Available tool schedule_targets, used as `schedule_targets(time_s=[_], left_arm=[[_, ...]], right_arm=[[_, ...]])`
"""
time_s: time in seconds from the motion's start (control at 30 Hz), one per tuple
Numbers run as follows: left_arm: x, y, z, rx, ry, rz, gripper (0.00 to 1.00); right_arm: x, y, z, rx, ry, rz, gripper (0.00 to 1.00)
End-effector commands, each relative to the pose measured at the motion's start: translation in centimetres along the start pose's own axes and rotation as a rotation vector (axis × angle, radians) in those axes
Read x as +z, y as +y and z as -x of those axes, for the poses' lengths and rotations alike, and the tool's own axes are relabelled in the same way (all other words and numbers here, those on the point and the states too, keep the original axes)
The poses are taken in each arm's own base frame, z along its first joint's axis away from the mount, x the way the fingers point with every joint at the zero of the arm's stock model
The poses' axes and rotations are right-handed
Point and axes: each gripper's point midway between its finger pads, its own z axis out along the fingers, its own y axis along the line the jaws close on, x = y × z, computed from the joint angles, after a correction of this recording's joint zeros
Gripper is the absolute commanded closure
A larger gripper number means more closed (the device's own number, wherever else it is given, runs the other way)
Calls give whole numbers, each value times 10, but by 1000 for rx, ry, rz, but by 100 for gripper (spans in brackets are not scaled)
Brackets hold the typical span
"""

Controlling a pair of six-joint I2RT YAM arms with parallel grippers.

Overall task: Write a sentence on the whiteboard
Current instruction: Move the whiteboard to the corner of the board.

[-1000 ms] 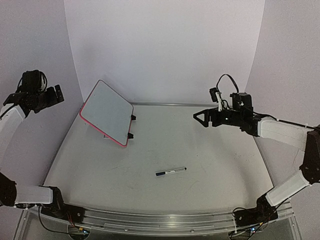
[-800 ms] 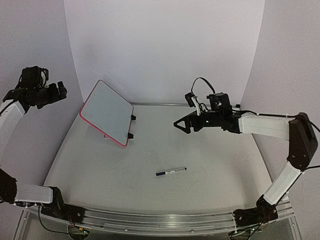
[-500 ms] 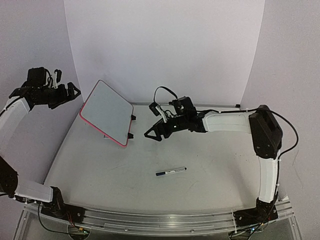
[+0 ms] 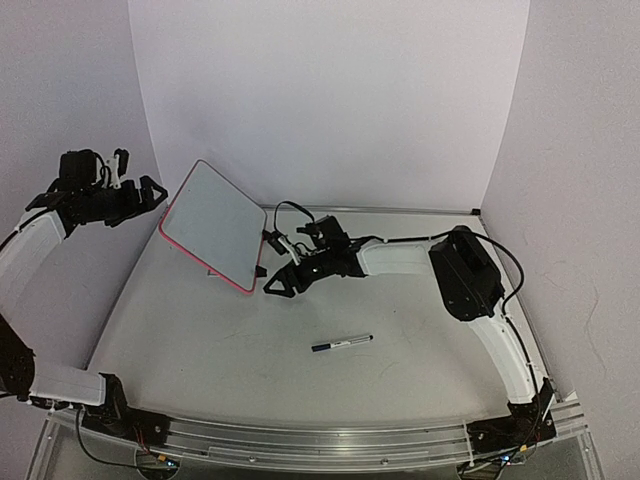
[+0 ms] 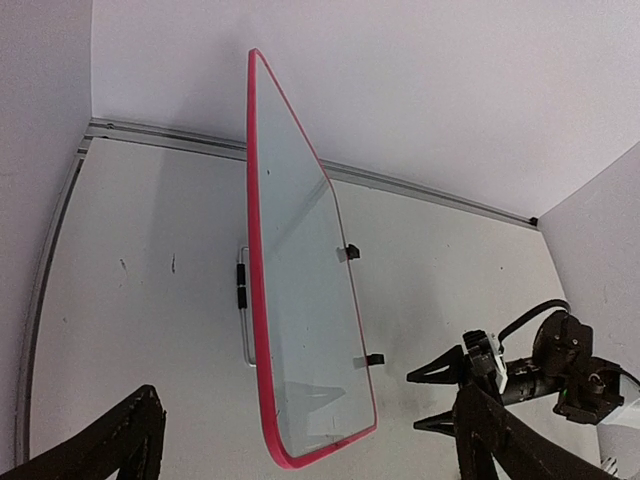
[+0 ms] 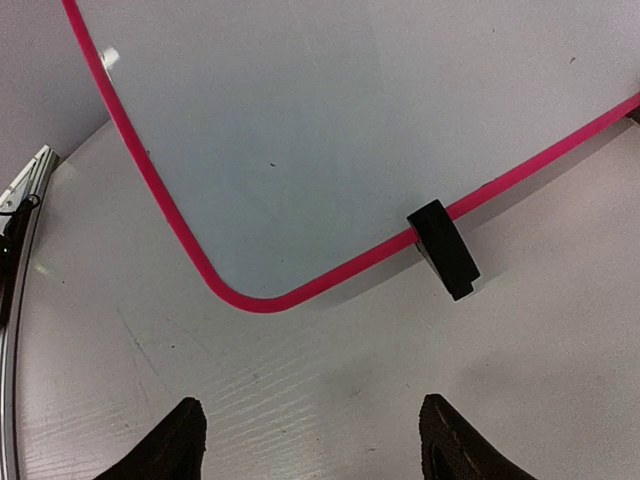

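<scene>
Right hand (image 4: 272, 285) has reached just beside whiteboard (image 4: 215, 225).

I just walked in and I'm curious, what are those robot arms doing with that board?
Two robot arms are set to write on the whiteboard, but it is blank so far. The right gripper hovers open by the board's lower corner. The left gripper hangs open off its left side. The pen lies on the table, held by nobody.
</scene>
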Motion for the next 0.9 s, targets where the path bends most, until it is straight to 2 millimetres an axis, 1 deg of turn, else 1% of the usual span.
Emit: schedule_targets(time_s=[0.0,0.03,0.17,0.27,0.47,0.57,0.67,0.87], left_arm=[[6,-8,4,16,-19,-71,0],[7,-9,3,16,-14,-77,1],[12,-6,-2,9,14,-74,1],[17,-7,-5,-2,37,-95,3],[30,-8,-13,-27,93,-134,12],[34,-5,-16,-35,108,-131,14],[37,-4,-17,-41,119,-130,19],[42,-1,-22,-52,140,-129,30]], right_arm=[[14,-3,13,2,-28,11,37],[15,-4,15,-1,-33,9,38],[25,-14,11,34,-32,-13,38],[30,-23,11,49,-37,-41,39],[37,-33,13,54,-51,-73,40],[38,-34,20,48,-66,-72,42],[40,-36,23,38,-75,-73,44],[43,-38,27,18,-84,-77,42]])
